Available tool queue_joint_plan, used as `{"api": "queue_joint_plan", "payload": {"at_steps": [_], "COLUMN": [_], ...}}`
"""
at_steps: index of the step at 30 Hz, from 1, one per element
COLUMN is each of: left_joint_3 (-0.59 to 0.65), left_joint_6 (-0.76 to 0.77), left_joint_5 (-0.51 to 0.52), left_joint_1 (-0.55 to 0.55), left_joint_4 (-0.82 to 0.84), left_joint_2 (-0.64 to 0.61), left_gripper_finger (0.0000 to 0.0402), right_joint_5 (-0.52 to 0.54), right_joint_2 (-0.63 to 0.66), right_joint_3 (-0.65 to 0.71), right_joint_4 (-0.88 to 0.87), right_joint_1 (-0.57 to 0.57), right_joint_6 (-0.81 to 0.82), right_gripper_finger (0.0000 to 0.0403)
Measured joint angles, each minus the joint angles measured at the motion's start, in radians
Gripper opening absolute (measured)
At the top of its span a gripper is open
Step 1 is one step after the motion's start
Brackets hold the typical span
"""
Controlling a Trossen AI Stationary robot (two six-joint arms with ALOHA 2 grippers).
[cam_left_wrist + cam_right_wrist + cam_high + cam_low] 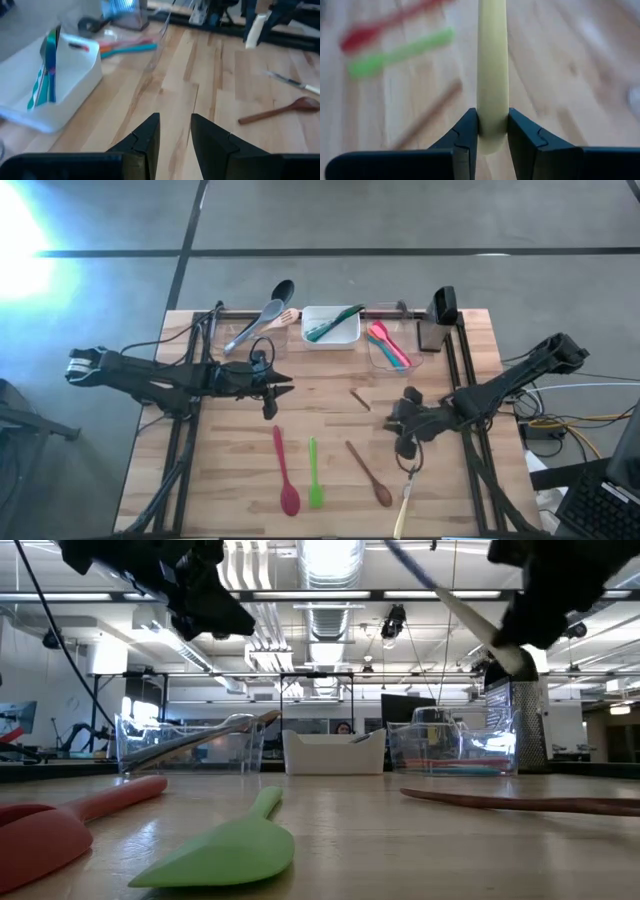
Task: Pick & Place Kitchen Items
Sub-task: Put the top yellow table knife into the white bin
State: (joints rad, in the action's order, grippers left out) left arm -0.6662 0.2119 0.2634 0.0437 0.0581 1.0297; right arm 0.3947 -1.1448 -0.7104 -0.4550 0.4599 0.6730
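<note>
Over the table's right side, right gripper [492, 131] is clamped on a cream-handled utensil [492, 70], lifted off the wood. Left gripper [175, 134] hangs over table centre-left, fingers narrowly apart, holding nothing. On the table in front: red spoon [284, 473], green spatula [314, 476] just beside it, wooden spoon [369, 474] to their right. At the back: white tub [345, 336] with teal utensils, clear tub [380, 358] with pink and orange spatulas [388, 345], grey and black spoons [262, 317] at left.
</note>
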Motion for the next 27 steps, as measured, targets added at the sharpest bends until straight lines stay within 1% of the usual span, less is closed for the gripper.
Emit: {"api": "queue_joint_plan", "payload": {"at_steps": [3, 6, 10, 14, 18, 21, 24, 27], "left_joint_3": [0.0, 0.0, 0.0, 0.001, -0.002, -0.025, -0.057, -0.102], "left_joint_6": [-0.041, -0.082, -0.128, -0.16, -0.166, -0.174, -0.2, -0.215], "left_joint_5": [0.0, 0.0, -0.009, -0.082, -0.172, -0.231, -0.264, -0.275], "left_joint_1": [0.0, 0.0, 0.0, 0.0, -0.006, -0.012, -0.012, -0.013], "left_joint_4": [-0.078, -0.173, -0.323, -0.454, -0.589, -0.656, -0.713, -0.719], "left_joint_2": [0.019, 0.041, 0.08, 0.128, 0.185, 0.229, 0.272, 0.311], "left_gripper_finger": [0.011, 0.011, 0.011, 0.011, 0.011, 0.011, 0.0115, 0.0132], "right_joint_5": [0.073, 0.111, 0.113, 0.103, 0.093, 0.078, 0.045, 0.008], "right_joint_2": [0.011, 0.01, 0.004, 0.004, 0.004, 0.004, 0.003, -0.003], "right_joint_3": [0.042, 0.075, 0.099, 0.107, 0.109, 0.1, 0.097, 0.097], "right_joint_4": [0.184, 0.357, 0.584, 0.75, 0.852, 0.863, 0.881, 0.909], "right_joint_1": [-0.01, -0.033, -0.063, -0.08, -0.082, -0.084, -0.097, -0.11], "right_joint_6": [-0.082, -0.169, -0.316, -0.438, -0.528, -0.546, -0.545, -0.548], "right_gripper_finger": [0.0067, 0.0067, 0.0067, 0.0067, 0.0067, 0.0067, 0.0067, 0.0067]}}
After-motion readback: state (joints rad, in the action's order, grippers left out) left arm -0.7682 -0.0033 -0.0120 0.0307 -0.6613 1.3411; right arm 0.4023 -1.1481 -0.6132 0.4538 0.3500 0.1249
